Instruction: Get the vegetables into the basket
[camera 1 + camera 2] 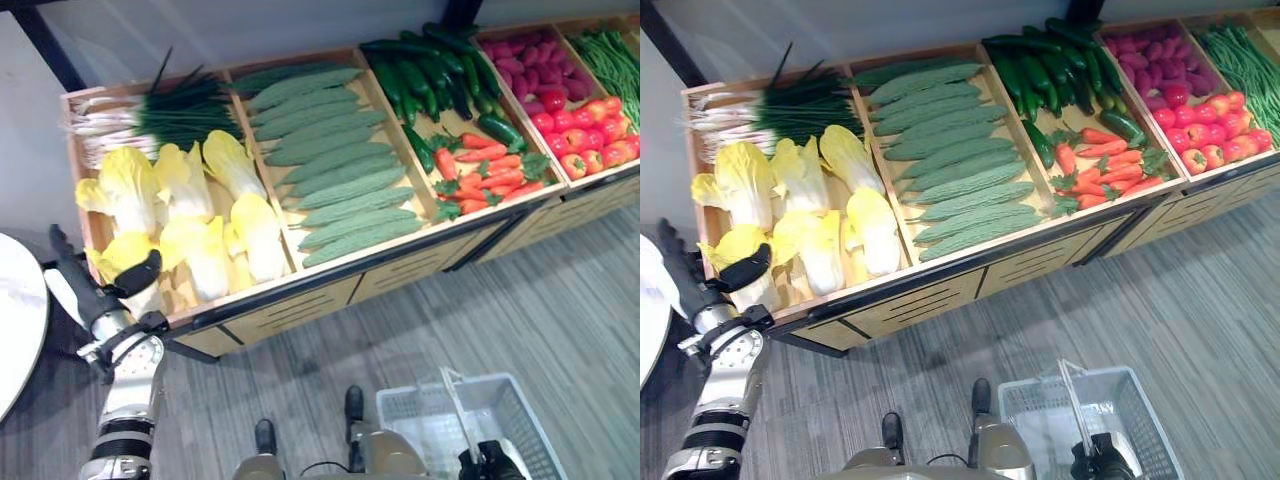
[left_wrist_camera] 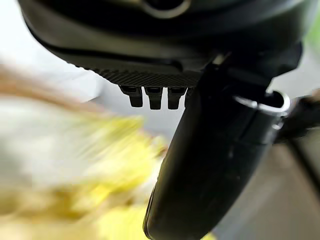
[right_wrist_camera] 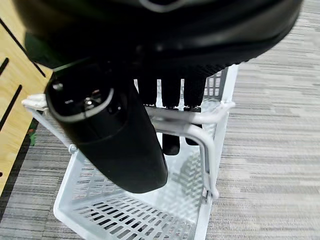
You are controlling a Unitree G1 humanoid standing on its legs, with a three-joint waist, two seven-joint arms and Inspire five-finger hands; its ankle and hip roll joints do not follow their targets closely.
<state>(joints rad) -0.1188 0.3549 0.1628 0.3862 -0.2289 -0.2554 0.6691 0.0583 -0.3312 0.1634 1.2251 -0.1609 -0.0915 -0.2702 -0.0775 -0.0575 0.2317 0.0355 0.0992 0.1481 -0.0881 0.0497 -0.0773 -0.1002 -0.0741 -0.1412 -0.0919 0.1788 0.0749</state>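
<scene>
Right hand around unlabelled basket handle

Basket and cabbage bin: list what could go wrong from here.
1. The left robot hand sits open at the near corner of the yellow cabbages; a loose one-handed grab may let a bulky head slip onto the floor.
2. The basket hangs low from its handle in the right robot hand, well away from that bin, so a long carry is likely.
3. A dropped cabbage could tip the empty basket.
</scene>
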